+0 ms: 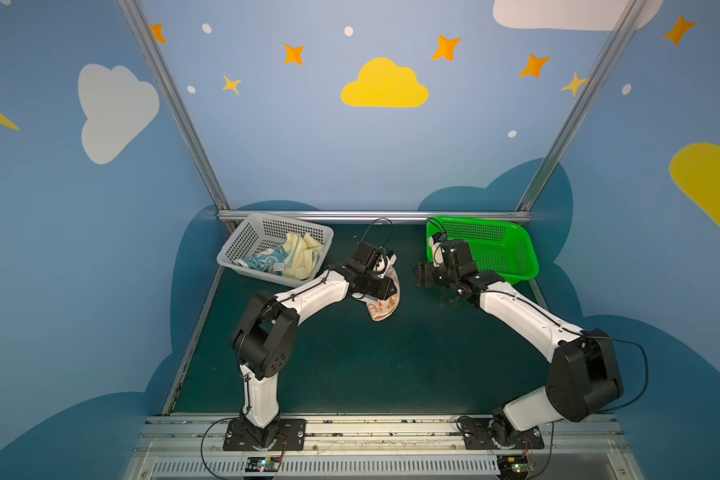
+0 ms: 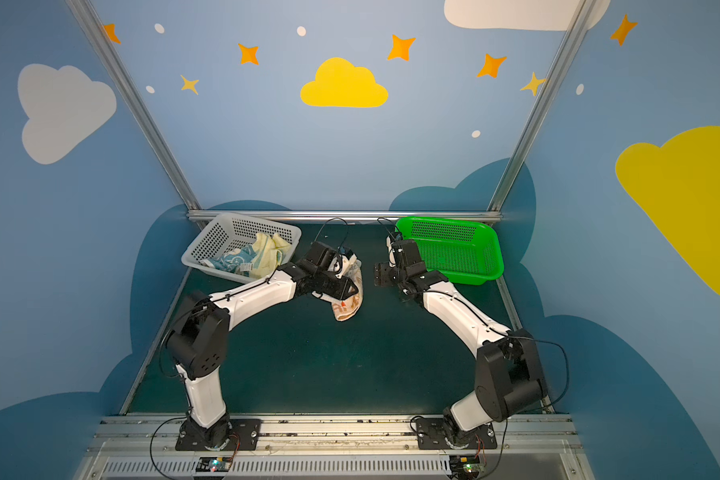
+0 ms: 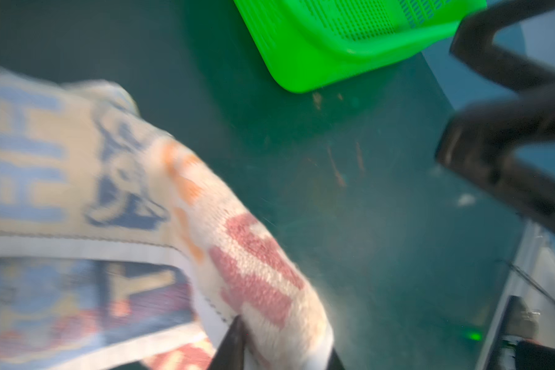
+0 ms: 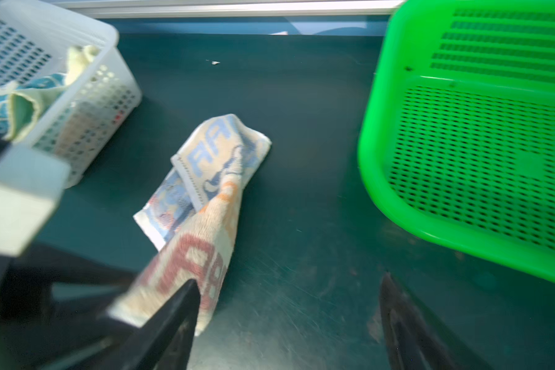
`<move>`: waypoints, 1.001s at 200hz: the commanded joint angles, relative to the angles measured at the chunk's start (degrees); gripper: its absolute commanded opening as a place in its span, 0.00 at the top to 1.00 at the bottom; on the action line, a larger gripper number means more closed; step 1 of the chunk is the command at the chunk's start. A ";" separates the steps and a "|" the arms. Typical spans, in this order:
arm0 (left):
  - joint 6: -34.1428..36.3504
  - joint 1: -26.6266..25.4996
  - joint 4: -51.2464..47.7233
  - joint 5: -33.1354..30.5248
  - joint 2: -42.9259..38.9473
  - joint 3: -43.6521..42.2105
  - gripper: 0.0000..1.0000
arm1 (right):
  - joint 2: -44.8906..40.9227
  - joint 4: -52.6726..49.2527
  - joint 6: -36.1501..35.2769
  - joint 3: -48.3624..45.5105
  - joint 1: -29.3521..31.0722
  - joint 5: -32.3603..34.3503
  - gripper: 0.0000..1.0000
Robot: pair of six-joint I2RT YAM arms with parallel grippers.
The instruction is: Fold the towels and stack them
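Terry towel [image 1: 385, 309], seemingly beneath left pincer [image 3: 284, 349]

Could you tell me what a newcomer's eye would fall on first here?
The bright green basket, empty at the back right. Then the cream printed towel, crumpled in the middle, and the white basket at the back left holding two more towels.

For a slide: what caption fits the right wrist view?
Bunched cream printed towel on the mat between a white basket and a green basket, right gripper open.
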 commanded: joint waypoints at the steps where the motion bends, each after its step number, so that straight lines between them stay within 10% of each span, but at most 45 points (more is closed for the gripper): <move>1: 1.68 -2.17 0.54 4.14 1.88 0.14 0.34 | -2.91 -1.05 0.81 -0.91 -0.04 5.32 0.18; 20: 2.44 -2.51 -0.04 4.36 2.23 0.35 0.00 | -3.87 0.43 -0.28 -2.26 -0.07 5.19 0.20; 74: 1.46 1.28 2.98 -3.16 -4.00 -4.65 0.00 | -1.11 5.12 -14.82 -4.23 0.93 -7.77 0.29; 141: -4.85 7.85 6.15 -21.93 -8.28 -9.68 0.00 | 10.69 -6.57 -1.30 1.35 4.14 -0.95 0.46; 200: -3.59 9.39 7.81 -23.64 -6.71 -9.19 0.00 | 14.26 0.04 -2.87 -3.94 8.20 2.25 0.44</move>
